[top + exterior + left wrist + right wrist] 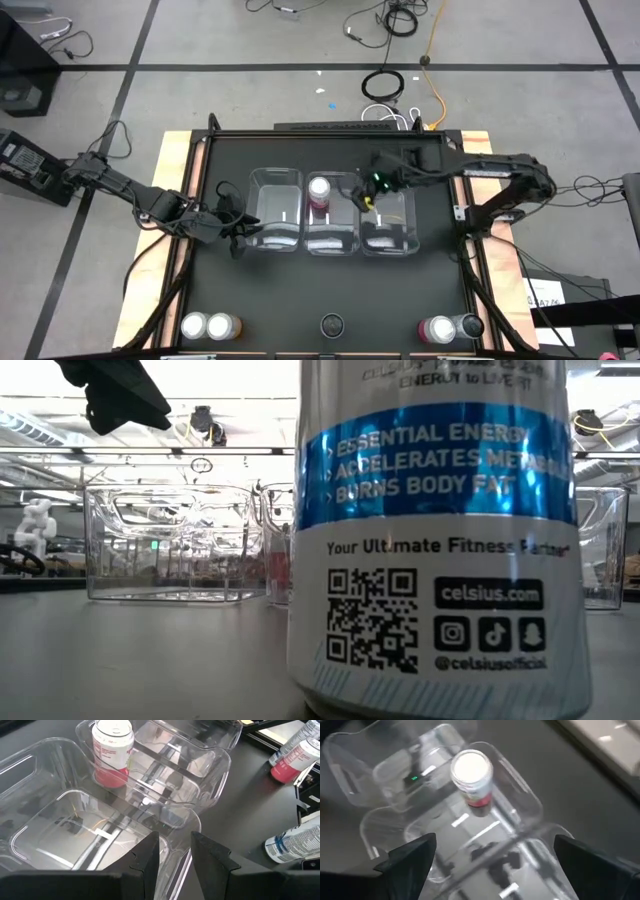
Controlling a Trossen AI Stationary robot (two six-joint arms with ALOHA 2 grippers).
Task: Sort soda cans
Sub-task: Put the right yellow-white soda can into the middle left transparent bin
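Pink-bodied silver-topped can upright in middle clear plastic bin; right gripper spread wide, empty, just beside; left gripper narrowly parted, empty, near.

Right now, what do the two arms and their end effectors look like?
Both arms are dark, slim and jointed. The left end effector has two black, angular, wedge-shaped fingers. The right end effector has matching black fingers; a small green light glows near it in the high view.

The black table carries three clear bins and five cans.
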